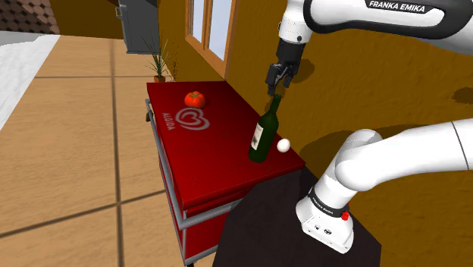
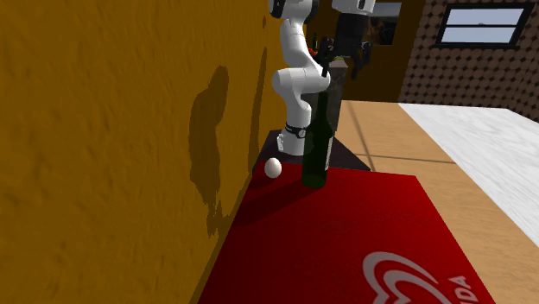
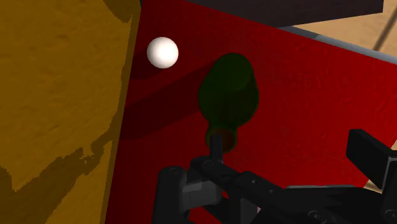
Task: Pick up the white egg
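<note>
**Inspector A:** Location of the white egg (image 1: 283,145)?

**Inspector B:** It lies on the red table (image 1: 205,140), at the end near the stand (image 1: 303,227), close to the ochre wall (image 1: 364,91). It is just beside the upright dark green bottle (image 1: 263,133), on the shoulder view's right of it, and the two do not touch.

**Inspector A:** Condition of the gripper (image 1: 278,82)?

**Inspector B:** It hangs above the bottle's neck with its fingers apart and nothing between them, well clear of the egg.

**Inspector A:** Other items?

**Inspector B:** One red tomato (image 1: 195,98) sits at the table's far end.
</note>
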You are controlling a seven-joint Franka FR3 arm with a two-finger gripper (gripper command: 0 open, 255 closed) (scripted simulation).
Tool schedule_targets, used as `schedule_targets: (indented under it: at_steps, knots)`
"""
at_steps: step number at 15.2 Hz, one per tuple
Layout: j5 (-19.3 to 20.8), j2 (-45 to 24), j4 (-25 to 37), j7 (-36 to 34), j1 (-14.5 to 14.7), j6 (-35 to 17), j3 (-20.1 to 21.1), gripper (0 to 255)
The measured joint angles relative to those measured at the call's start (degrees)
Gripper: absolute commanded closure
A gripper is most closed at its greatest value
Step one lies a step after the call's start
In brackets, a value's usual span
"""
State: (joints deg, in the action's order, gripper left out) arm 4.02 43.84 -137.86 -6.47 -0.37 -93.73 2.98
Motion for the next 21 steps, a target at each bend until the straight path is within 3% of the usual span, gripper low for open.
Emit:
schedule_targets:
  at_steps: [2,6,12,13,14,16,21]
  knots:
    - [0.2,0.5,-0.9,0.6,-0.1,-0.5,-0.5,0]
    - [2.0,3.0,-8.4,4.1,-0.9,-5.5,-3.5,0]
    - [7.7,7.6,-19.7,9.6,2.9,-13.1,-13.4,0]
    - [9.2,4.9,-21.0,10.0,-2.6,-14.7,-12.0,0]
    - [9.6,2.5,-22.5,11.4,-10.4,-16.5,-11.6,0]
    - [9.2,5.1,-25.1,15.7,-8.6,-20.6,-13.6,0]
    - [13.1,2.0,-30.6,22.9,-11.3,-31.0,-19.8,0]
